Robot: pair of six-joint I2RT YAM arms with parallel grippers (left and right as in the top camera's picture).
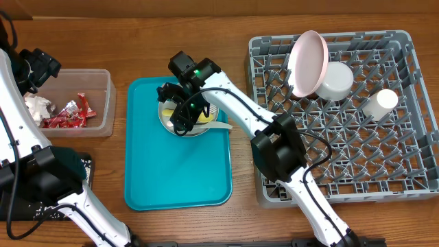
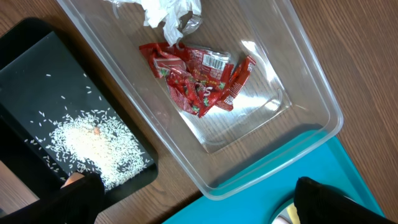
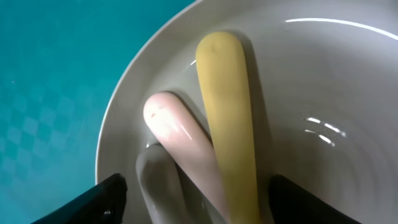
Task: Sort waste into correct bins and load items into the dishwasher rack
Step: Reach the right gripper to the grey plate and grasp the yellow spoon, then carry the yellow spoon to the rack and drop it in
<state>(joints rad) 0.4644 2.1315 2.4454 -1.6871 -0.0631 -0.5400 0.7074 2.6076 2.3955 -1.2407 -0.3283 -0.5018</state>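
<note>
Right gripper [image 1: 184,110] nose-down over the plate [image 1: 167,115], jaws spread wide either side of the cutlery

Nothing pinched yet: the smooth yellow handle [image 3: 227,112] and whitish handle [image 3: 180,143] lie side by side on the glossy grey plate, with lots of bare teal tray [image 1: 171,178] beyond. The left gripper [image 2: 199,199] hangs over the clear tub [image 2: 298,74], fingers spread too.

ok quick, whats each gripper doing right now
left gripper: open, empty, over the clear plastic rectangular tub.
right gripper: open, straddling yellow and pink plastic cutlery handles on the grey round plate, not gripping yet.
</note>
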